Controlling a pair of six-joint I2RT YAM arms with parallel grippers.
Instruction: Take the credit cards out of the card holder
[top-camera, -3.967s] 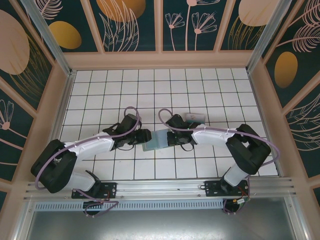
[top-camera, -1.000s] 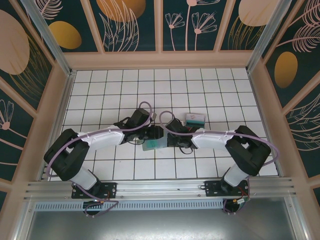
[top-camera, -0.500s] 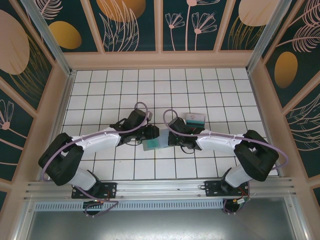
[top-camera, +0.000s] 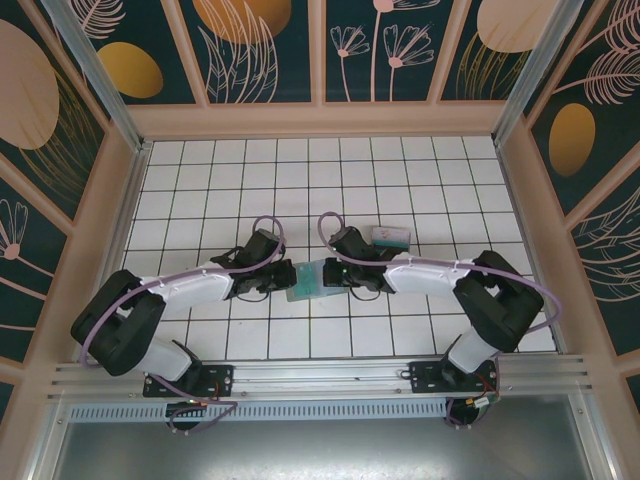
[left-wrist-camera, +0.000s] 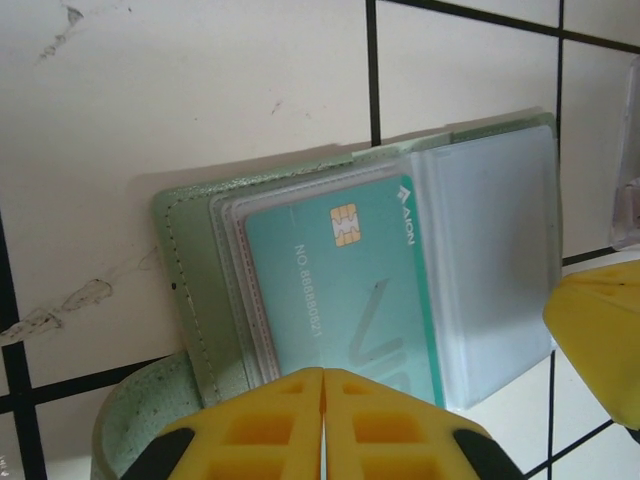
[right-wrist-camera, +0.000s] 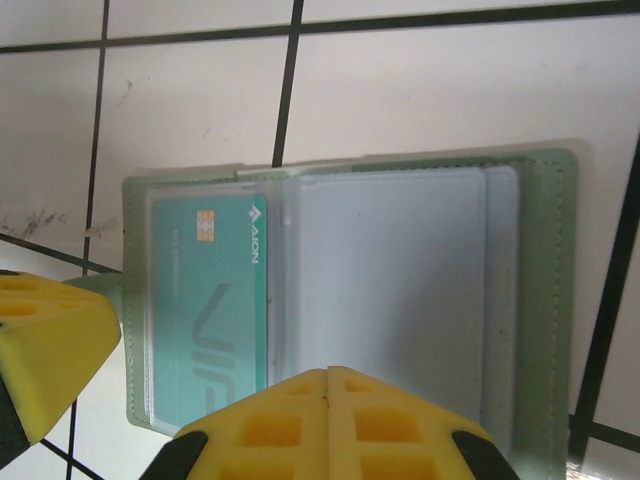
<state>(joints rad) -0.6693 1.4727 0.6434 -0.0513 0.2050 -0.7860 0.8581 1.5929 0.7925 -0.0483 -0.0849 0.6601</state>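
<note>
Open sage-green folding card holder, teal plastic credit card sleeved inside, left gripper and right gripper clenched pad-to-pad over opposite edges

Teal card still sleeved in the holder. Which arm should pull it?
Right. The teal card lies in the card holder half at the left end effector; the right end effector is moving toward it over the empty sleeve.

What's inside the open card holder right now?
One teal card, sleeved, in the card holder; the neighbouring sleeve looks empty. Whatever the sleeves underneath hold is covered.
</note>
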